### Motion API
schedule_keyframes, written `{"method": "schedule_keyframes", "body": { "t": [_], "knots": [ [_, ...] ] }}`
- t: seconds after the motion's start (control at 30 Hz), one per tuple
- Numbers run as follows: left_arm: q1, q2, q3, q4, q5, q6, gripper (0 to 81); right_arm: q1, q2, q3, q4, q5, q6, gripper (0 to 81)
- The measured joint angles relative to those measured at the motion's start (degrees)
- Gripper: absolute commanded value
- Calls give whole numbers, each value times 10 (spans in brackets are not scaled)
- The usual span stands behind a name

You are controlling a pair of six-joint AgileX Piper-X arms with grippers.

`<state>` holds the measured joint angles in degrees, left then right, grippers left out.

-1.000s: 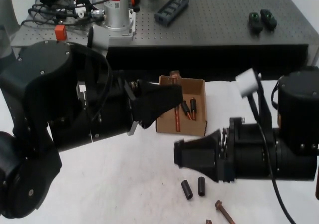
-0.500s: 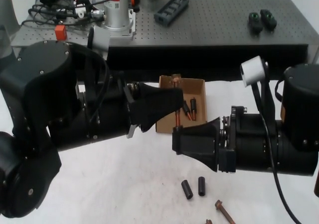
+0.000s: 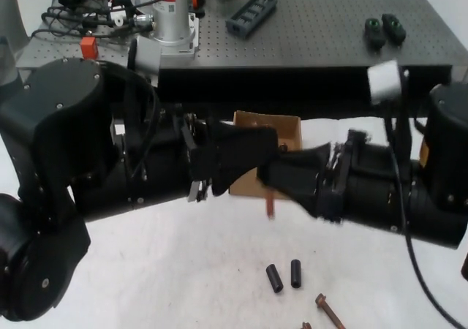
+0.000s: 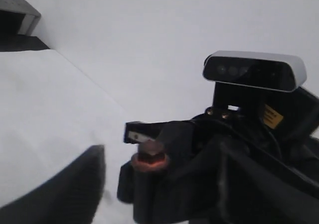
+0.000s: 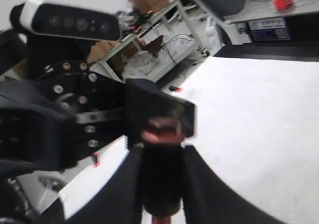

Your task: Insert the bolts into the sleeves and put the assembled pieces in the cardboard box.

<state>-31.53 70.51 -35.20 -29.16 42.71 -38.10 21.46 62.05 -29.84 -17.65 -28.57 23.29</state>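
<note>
Loose bolt (image 3: 329, 312): is lying at the near edge of the white surface (image 3: 183, 270).
Loose sleeves (image 3: 273, 278): two are lying side by side just beyond the loose bolt, not touching each other.
Right end effector (image 5: 160, 184): is hanging above the surface, its narrow-set fingers clamping a black sleeve (image 5: 160, 176) and holding it upright.
Bolt (image 5: 160, 129): is sitting in that sleeve, its copper head resting at the top and its threaded end poking out underneath.
Left end effector (image 3: 256, 150): is facing the right one at close quarters, just behind the bolt head and seemingly touching it. Whether it is gripping anything cannot be told.
Cardboard box (image 3: 291, 128): is standing on the surface beneath and behind the two end effectors, which are covering most of it.
Perforated board (image 3: 329, 44): is lying beyond the box, carrying a black tray (image 3: 252, 13).
</note>
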Motion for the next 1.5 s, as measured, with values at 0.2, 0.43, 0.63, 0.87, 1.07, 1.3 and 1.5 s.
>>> {"method": "schedule_keyframes", "body": {
  "t": [0.2,0.43,0.63,0.87,1.07,1.3,1.5],
  "knots": [
    [0,0,0,26,-83,-6,517,-92,62,-77,97,103,-51,33],
    [0,0,0,207,-177,38,517,-113,297,-338,266,194,-153,33],
    [0,0,0,338,-202,113,517,-103,532,-544,403,248,-201,33],
    [-66,60,-45,493,-207,282,517,-100,651,-678,530,268,-225,117],
    [-149,211,-210,614,-272,448,516,-109,623,-688,568,222,-233,391],
    [-197,346,-352,705,-300,545,454,-137,507,-657,573,184,-233,316],
    [-231,390,-395,713,-317,570,447,-147,435,-614,573,181,-233,316]
  ]
}}
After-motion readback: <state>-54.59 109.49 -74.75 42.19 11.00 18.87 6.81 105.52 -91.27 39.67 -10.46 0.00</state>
